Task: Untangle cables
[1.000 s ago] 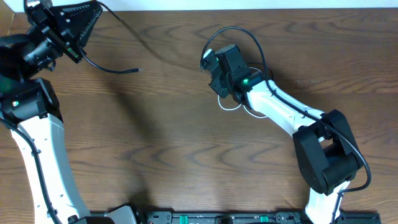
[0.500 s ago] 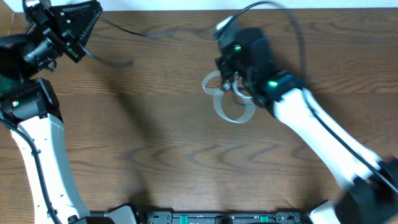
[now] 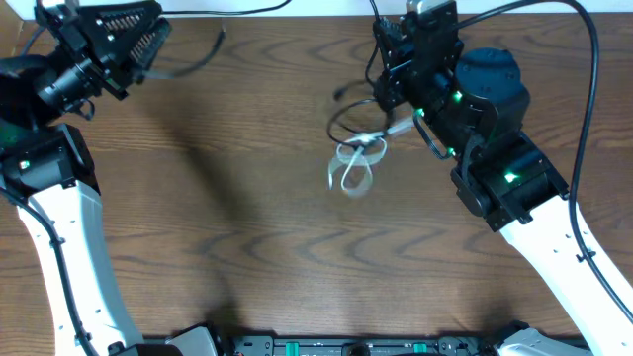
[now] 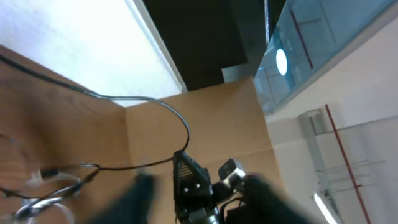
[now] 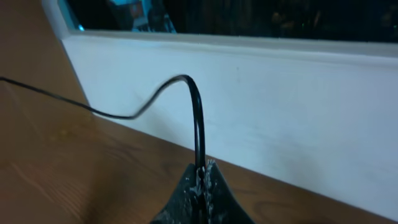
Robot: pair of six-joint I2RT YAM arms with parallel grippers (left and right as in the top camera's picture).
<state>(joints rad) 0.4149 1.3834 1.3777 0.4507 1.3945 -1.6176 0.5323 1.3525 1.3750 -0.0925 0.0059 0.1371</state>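
Right fingers (image 5: 186, 194) were pinched together on a black cable (image 5: 199, 134). The cord rose straight up out of the tips, hooked over, then ran off to their left as a thin line high over the table (image 3: 247, 247). Thin, glossy, no plug in sight from the right wrist view.

Just beside the right gripper (image 5: 200, 173), toward the table's middle in the overhead view: the white cable (image 3: 354, 166), two or three pale loops, motion-smeared. A thin black loop (image 3: 344, 119) sat touching it on the finger side. Loose bunch, not a tight knot.

Left gripper (image 3: 134, 40) was well apart from that bunch, at the far corner. A blurred cord (image 3: 193, 59) streaked out from its tips toward the right gripper. The left fingers showed only as dark smears in their own camera; they were apart, not clamped.
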